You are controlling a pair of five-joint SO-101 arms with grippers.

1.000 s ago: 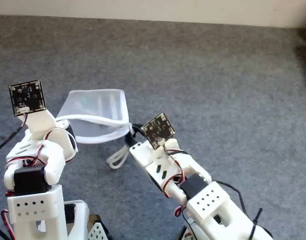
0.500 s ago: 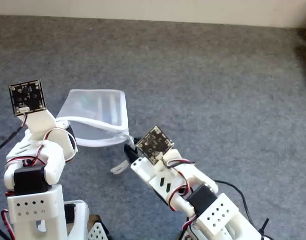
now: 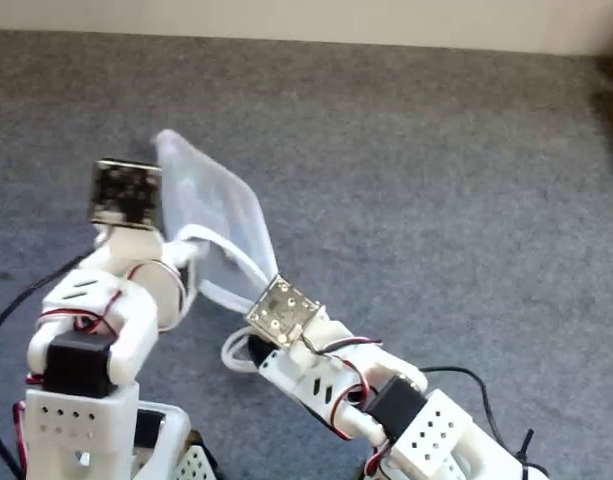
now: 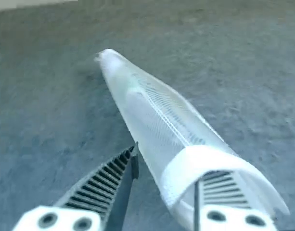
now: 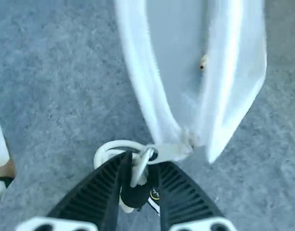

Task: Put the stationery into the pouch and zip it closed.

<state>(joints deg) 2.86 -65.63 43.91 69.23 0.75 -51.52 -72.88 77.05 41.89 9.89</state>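
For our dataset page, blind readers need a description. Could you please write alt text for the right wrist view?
The right gripper is shut on the zipper pull at one end of a white mesh pouch, whose mouth gapes open. A white cord loop lies beside the pull, and grey carpet is underneath.

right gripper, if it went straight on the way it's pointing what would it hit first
The right gripper holds the zip pull in its jaws. Going straight on, it would most likely meet the zip end of the pouch first, just beyond the pull.
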